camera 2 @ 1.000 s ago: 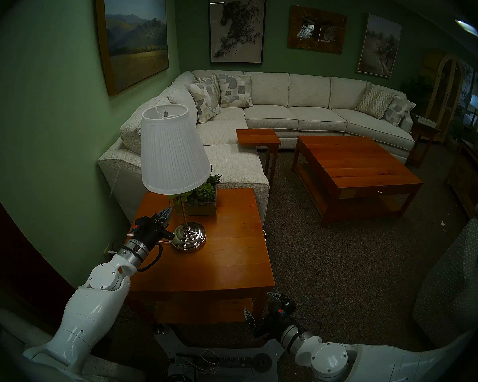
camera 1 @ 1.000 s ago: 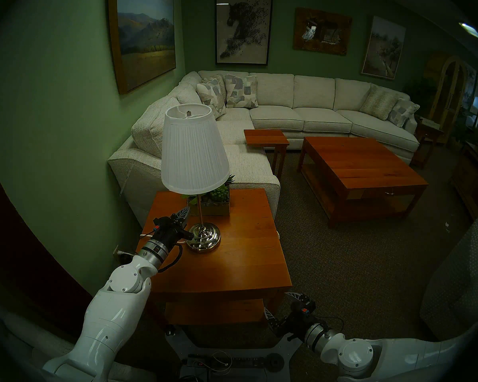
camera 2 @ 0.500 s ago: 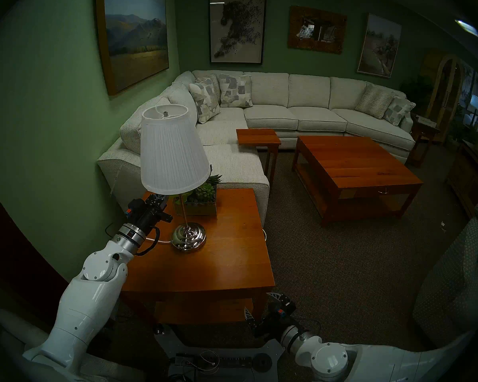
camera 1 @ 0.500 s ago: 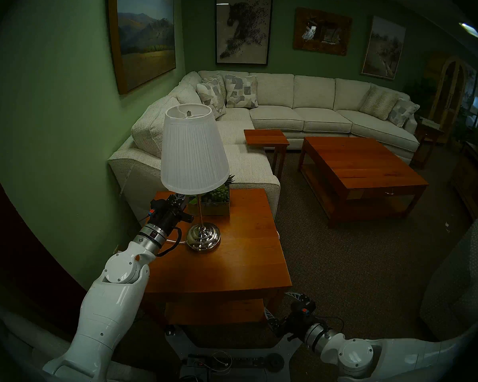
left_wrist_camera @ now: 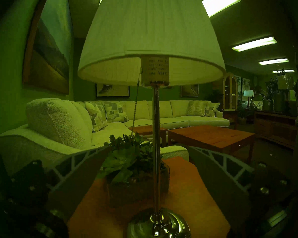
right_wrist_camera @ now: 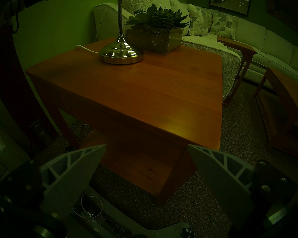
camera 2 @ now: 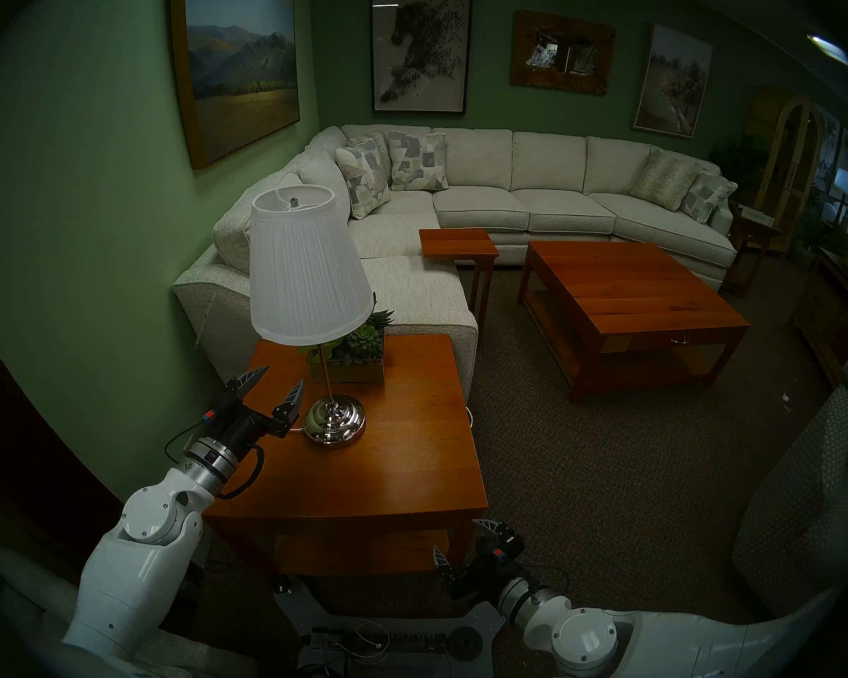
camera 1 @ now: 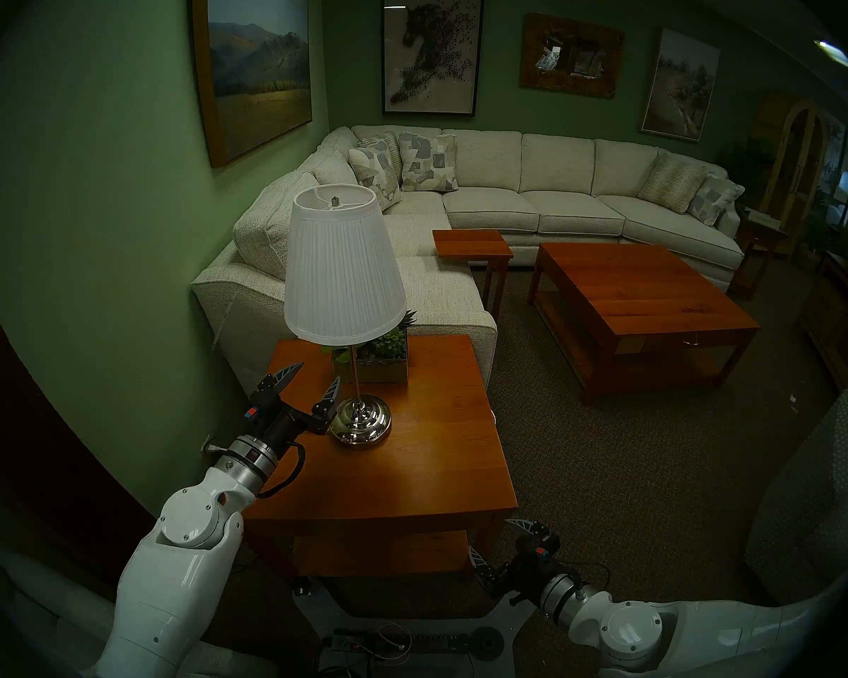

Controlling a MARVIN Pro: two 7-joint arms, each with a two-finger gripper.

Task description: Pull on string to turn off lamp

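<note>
The lamp [camera 1: 343, 266] stands on the wooden side table [camera 1: 412, 466], with a white pleated shade, thin chrome stem and domed chrome base [camera 1: 361, 422]. Its shade does not glow. The string [left_wrist_camera: 136, 98], a thin beaded chain, hangs free from under the shade just left of the stem in the left wrist view. My left gripper [camera 1: 317, 374] is open and empty, left of the stem and below the shade; the chain's end hangs above and beyond its fingertips [left_wrist_camera: 86, 165]. My right gripper [camera 1: 490, 537] is open and empty, low by the table's front right corner.
A succulent in a glass box [camera 1: 383, 356] stands right behind the lamp stem. The lamp's white power cord [right_wrist_camera: 86, 49] runs off the table's left edge. The sofa [camera 1: 461, 290] is behind the table, the green wall [camera 1: 118, 295] on the left, and a coffee table [camera 1: 642, 300] to the right.
My left gripper was shut close under the shade's rim; it has drawn back toward me and opened. The right arm has not moved. The lamp looks the same.
</note>
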